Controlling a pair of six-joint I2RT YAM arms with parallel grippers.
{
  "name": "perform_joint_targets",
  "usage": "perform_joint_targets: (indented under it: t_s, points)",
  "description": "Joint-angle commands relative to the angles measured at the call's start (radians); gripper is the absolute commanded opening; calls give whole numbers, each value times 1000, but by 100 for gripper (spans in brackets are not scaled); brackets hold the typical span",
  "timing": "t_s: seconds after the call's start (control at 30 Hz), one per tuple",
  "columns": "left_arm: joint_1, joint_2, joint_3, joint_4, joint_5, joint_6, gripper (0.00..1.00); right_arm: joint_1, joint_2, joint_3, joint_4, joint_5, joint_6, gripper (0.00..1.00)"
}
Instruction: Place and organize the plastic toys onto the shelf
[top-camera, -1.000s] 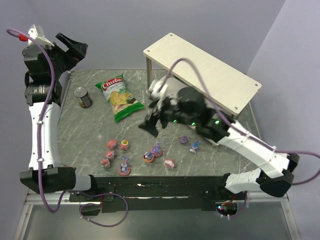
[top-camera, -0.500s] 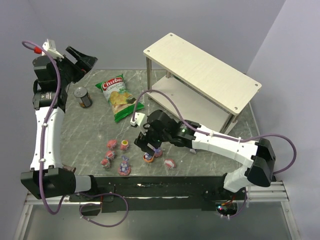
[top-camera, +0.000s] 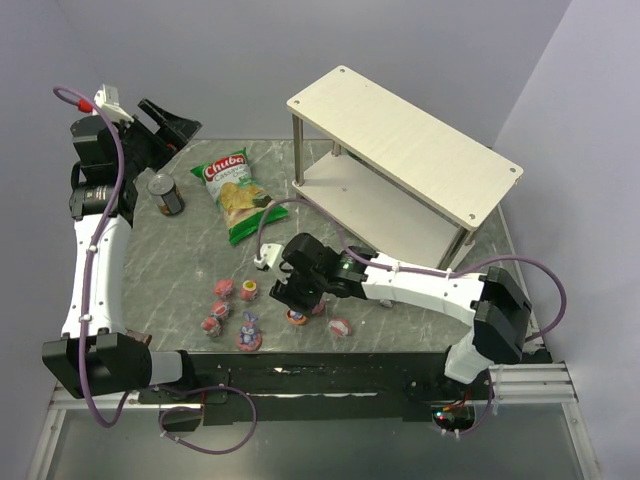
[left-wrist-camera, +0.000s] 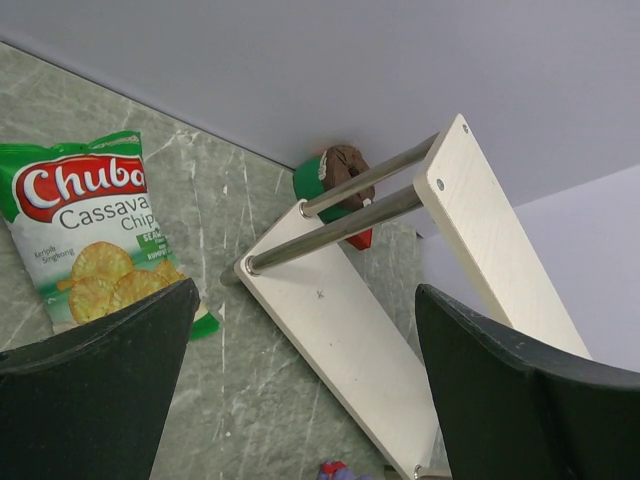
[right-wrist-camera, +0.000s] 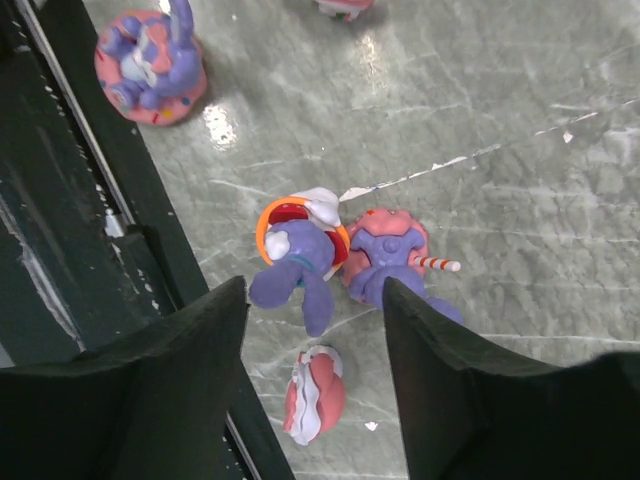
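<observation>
Several plastic toys lie near the table's front edge, among them pink-red ones (top-camera: 223, 288) and a purple bunny (top-camera: 248, 333). My right gripper (top-camera: 295, 300) is open and empty, low over two purple bunny toys. In the right wrist view the gripper (right-wrist-camera: 315, 300) straddles the bunny on an orange ring (right-wrist-camera: 300, 255), beside a bunny on a pink base (right-wrist-camera: 390, 250) and a pink-red rounded toy (right-wrist-camera: 315, 395). The shelf (top-camera: 400, 140) stands at the back right. My left gripper (top-camera: 175, 125) is open and empty, raised at the back left, and in its own wrist view (left-wrist-camera: 305, 300) it faces the shelf (left-wrist-camera: 350, 330).
A green chip bag (top-camera: 235, 195) and a dark can (top-camera: 166, 194) lie at the back left. A green and brown object (left-wrist-camera: 335, 175) sits behind the shelf. The black front rail (right-wrist-camera: 70, 250) runs right beside the toys. Another bunny toy (right-wrist-camera: 150, 60) sits further along the rail.
My right arm has swung from beside the shelf to the front toys and lowered over the two bunnies. My left gripper has shifted slightly right.
</observation>
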Motion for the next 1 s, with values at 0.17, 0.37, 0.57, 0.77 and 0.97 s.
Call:
perform_joint_targets:
  t_s: [0.17,0.37,0.57,0.77,0.97]
  points:
    - [5,-18,-8,48,25,-11,96,14,23,-31,13,1,-17,62]
    - [5,-18,-12,45,25,-7,96,12,47,-45,31,-1,-11,65]
    - [5,-16,-14,45,24,-2,96,14,70,-50,61,5,-6,62]
    - [6,-12,-12,42,24,1,96,12,104,-42,62,10,20,35]
    - [5,-12,-17,45,24,3,96,11,95,-27,67,49,37,9]
